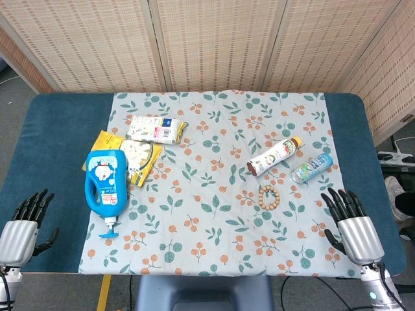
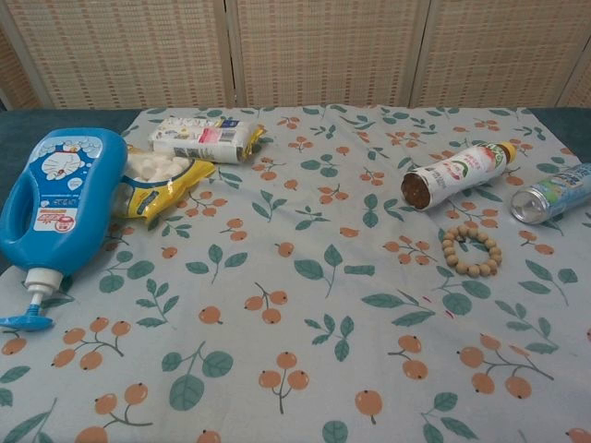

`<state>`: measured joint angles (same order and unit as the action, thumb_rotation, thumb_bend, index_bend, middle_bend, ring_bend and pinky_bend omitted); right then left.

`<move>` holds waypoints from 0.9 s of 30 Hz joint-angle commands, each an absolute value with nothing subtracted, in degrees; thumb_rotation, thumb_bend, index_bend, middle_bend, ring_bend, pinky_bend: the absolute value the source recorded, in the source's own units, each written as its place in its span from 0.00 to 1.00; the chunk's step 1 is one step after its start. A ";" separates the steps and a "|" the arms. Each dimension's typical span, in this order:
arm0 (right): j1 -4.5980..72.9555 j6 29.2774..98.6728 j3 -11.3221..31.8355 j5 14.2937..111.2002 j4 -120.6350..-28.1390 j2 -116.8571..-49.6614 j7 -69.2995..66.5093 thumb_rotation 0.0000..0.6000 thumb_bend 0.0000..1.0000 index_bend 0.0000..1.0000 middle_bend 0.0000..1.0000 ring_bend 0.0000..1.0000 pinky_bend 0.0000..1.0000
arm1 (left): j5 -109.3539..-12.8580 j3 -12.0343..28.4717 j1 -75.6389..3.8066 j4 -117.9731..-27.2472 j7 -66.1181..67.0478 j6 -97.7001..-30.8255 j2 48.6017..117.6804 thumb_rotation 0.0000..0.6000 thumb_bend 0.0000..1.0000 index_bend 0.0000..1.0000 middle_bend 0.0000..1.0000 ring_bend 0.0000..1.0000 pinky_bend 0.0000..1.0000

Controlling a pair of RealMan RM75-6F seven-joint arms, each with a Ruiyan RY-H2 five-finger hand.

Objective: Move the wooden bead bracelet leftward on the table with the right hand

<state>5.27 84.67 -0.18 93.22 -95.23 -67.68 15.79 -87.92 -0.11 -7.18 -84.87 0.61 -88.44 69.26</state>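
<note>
Blue table point(image 1: 55, 139) with a leaf-and-berry print cloth point(image 1: 214, 227) spread over the middle. Woven screen panels point(image 1: 214, 39) stand behind it.

Blue pump dispenser bottle point(image 1: 105, 184) lies on its side at the cloth's left part, pump end toward the near edge. Just beside its upper right is a yellow snack bag point(image 1: 133, 155) of white pieces, partly under the bottle's top edge. Behind that, a white snack packet point(image 1: 154, 128) lying flat.

Right hand point(image 1: 350, 223) hovers over the cloth's near right corner, palm down, fingers spread apart, holding nothing. Left hand point(image 1: 26, 217) is above bare blue table at the near left, off the cloth, fingers apart, thumb curled a bit, nothing in it. Neither hand shows in the chest view.

Right of centre: white drink bottle with a yellow cap point(image 1: 275, 155) on its side, angled. Near it to the right, a smaller clear bottle with a blue label point(image 1: 311, 167), also on its side.

Wooden bead bracelet point(image 1: 268, 197) lies flat on the cloth, just in front of the white bottle's base end, apart from it, and well apart from the right hand, to that hand's left and further back.
</note>
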 commanded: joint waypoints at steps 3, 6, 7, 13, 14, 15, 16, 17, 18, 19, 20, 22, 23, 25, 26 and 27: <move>6.40 82.64 0.07 92.66 -93.99 -69.76 16.72 1.00 0.24 0.00 0.00 0.00 0.00 | -87.97 -0.02 -7.17 -85.51 0.45 -87.69 68.70 1.00 0.40 0.00 0.00 0.00 0.13; 8.66 79.40 0.79 92.34 -91.89 -71.66 17.28 1.00 0.24 0.00 0.00 0.00 0.00 | -88.34 -0.06 -7.12 -85.57 0.08 -87.57 68.41 1.00 0.40 0.00 0.00 0.00 0.13; 10.04 77.42 1.31 91.95 -91.07 -72.30 17.60 1.00 0.24 0.00 0.00 0.00 0.00 | -88.44 -0.08 -7.14 -85.59 -0.14 -87.43 68.33 1.00 0.40 0.00 0.00 0.00 0.13; 17.81 65.76 4.08 88.15 -87.28 -76.29 20.36 1.00 0.24 0.00 0.04 0.00 0.00 | -88.59 -0.14 -7.33 -85.91 -0.31 -86.37 68.09 1.00 0.40 0.00 0.00 0.00 0.13; 18.85 64.24 4.35 87.59 -86.34 -77.16 20.72 1.00 0.24 0.01 0.07 0.00 0.00 | -88.57 -0.11 -7.31 -85.99 -0.33 -86.34 68.07 1.00 0.40 0.00 0.00 0.00 0.13; 19.75 62.91 4.56 87.06 -85.39 -77.99 21.08 1.00 0.25 0.03 0.08 0.00 0.00 | -88.53 -0.09 -7.29 -86.09 -0.40 -86.27 68.01 1.00 0.40 0.00 0.00 0.00 0.13; 20.61 61.71 4.79 86.49 -84.28 -78.93 21.59 1.00 0.25 0.05 0.11 0.00 0.00 | -88.44 -0.08 -7.25 -86.20 -0.47 -86.17 67.93 1.00 0.40 0.00 0.00 0.00 0.13; 21.29 60.88 4.97 86.07 -83.21 -79.81 22.08 1.00 0.26 0.07 0.13 0.00 0.00 | -88.34 -0.08 -7.23 -86.30 -0.51 -86.03 67.83 1.00 0.40 0.00 0.00 0.00 0.13; 22.27 59.83 5.10 85.79 -81.59 -81.08 22.66 1.00 0.27 0.10 0.15 0.00 0.00 | -88.17 -0.07 -7.22 -86.41 -0.52 -85.78 67.69 1.00 0.40 0.00 0.00 0.00 0.13; 23.12 59.03 5.26 85.51 -79.83 -82.42 23.02 1.00 0.28 0.12 0.18 0.00 0.00 | -87.90 -0.06 -7.20 -86.56 -0.52 -85.47 67.53 1.00 0.40 0.00 0.00 0.00 0.13; 23.63 58.48 5.32 85.22 -78.70 -83.25 23.18 1.00 0.29 0.15 0.19 0.00 0.00 | -87.68 -0.06 -7.16 -86.76 -0.53 -85.24 67.34 1.00 0.40 0.00 0.00 0.00 0.13; 24.44 57.72 5.38 84.75 -77.02 -84.54 23.44 1.00 0.30 0.18 0.21 0.00 0.00 | -87.28 0.05 -7.16 -87.09 -0.54 -84.86 67.06 1.00 0.40 0.00 0.00 0.00 0.13; 24.84 57.42 5.31 84.58 -76.17 -85.16 23.64 1.00 0.30 0.20 0.23 0.00 0.00 | -87.15 0.16 -7.16 -87.22 -0.50 -84.79 66.96 1.00 0.40 0.00 0.00 0.00 0.13; 25.20 57.15 5.08 84.34 -75.39 -85.72 23.93 1.00 0.30 0.22 0.24 0.00 0.00 | -87.12 0.23 -7.09 -87.36 -0.53 -84.81 66.87 1.00 0.40 0.00 0.00 0.00 0.13; 25.30 57.09 4.99 84.30 -75.18 -85.86 23.99 1.00 0.30 0.22 0.25 0.00 0.00 | -87.17 0.24 -7.08 -87.40 -0.57 -84.83 66.84 1.00 0.40 0.00 0.00 0.00 0.13; 25.35 57.08 4.94 84.29 -75.07 -85.93 24.01 1.00 0.30 0.23 0.25 0.00 0.00 | -87.18 0.24 -7.08 -87.41 -0.59 -84.83 66.83 1.00 0.41 0.00 0.00 0.00 0.13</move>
